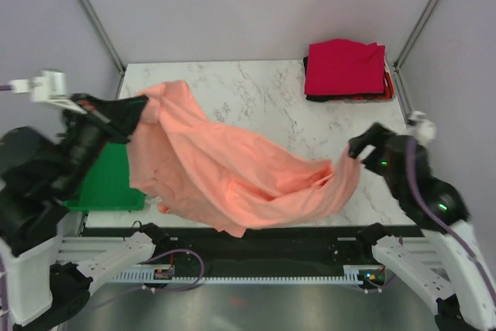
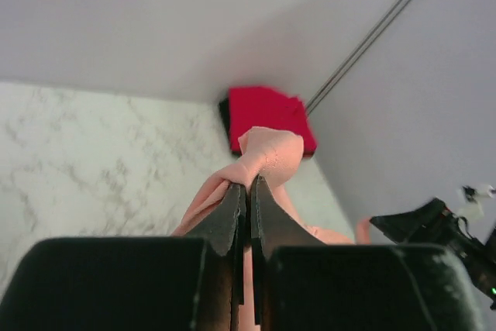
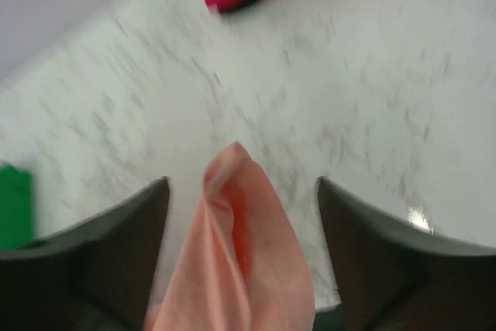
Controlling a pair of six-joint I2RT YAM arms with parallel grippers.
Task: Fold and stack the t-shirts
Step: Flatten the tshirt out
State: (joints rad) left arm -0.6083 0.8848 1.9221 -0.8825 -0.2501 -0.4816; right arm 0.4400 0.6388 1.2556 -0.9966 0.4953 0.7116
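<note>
A salmon-pink t-shirt [image 1: 232, 172] hangs unfolded across the front of the marble table, stretched between both arms. My left gripper [image 1: 142, 112] is shut on one bunched end of it and holds that end up at the left; the left wrist view shows the cloth [image 2: 267, 156] pinched between the closed fingertips [image 2: 248, 185]. My right gripper [image 1: 358, 149] is at the shirt's other end; in the right wrist view the jaws stand wide apart with a fold of pink cloth [image 3: 244, 246] between them, touching neither finger [image 3: 132, 226]. Folded shirts [image 1: 345, 67] are stacked at the back right, crimson on top, black and orange-red edges below.
A green tray [image 1: 108, 180] lies at the table's left edge, partly under the shirt and my left arm; it also shows in the right wrist view [image 3: 15, 207]. Grey walls and frame poles enclose the table. The stack shows in the left wrist view [image 2: 267, 118].
</note>
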